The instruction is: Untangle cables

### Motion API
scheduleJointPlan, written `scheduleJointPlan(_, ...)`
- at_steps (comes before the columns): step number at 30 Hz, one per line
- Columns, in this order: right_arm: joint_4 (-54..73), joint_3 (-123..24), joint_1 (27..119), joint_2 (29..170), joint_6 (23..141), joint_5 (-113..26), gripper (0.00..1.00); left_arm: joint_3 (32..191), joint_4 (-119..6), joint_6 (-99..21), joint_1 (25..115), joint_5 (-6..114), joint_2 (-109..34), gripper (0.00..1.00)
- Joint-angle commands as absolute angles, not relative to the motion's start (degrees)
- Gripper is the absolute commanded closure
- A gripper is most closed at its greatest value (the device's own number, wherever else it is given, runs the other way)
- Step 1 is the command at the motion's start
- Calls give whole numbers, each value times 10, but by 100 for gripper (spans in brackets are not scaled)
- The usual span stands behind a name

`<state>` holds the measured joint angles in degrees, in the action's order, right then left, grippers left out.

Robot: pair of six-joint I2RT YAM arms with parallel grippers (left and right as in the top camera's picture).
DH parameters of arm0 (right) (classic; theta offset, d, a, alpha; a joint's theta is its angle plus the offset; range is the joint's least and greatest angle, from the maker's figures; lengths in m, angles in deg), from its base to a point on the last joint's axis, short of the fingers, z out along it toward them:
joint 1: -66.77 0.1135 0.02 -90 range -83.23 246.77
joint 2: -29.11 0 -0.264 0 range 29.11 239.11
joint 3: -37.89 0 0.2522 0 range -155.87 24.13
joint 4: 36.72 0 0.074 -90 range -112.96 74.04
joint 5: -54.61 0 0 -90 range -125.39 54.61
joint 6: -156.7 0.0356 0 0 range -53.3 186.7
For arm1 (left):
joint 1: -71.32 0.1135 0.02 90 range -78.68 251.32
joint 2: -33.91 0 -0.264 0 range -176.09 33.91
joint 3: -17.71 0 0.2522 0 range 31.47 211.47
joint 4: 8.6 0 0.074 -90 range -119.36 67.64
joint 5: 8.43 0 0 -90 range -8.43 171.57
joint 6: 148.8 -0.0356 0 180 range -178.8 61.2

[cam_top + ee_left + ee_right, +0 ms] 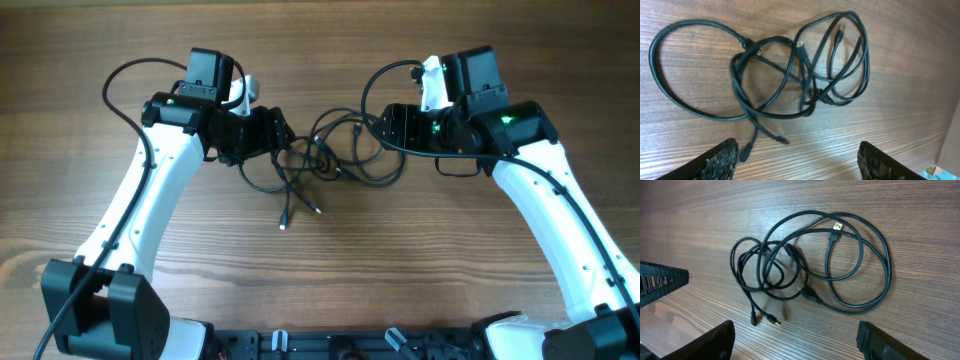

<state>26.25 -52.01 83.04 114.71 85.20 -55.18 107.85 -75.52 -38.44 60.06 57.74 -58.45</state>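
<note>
Overhead: one tangle of cables [322, 152]

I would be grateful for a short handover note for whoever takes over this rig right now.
Left gripper: open, empty, at the left edge of the heap.
Right gripper: open, empty, at its right edge.
Cables: one tangled heap mid-table, between the two grippers; two plug ends stick out toward the robot bases.
Done: no cable visibly separated.
Left: work each cable free and lay them apart.
</note>
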Motion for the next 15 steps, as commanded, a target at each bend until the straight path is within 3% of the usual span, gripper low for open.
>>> scheduleJointPlan(1,264,-516,828,1155,849,-531,19,1096,-744,-409,598,578,-570,27)
scheduleJointPlan(8,268,-516,828,1155,864,-495,19,1095,-715,-506,569,579,-601,39)
scheduleJointPlan(15,264,-516,828,1160,864,-493,19,1095,-618,-500,514,576,-696,51)
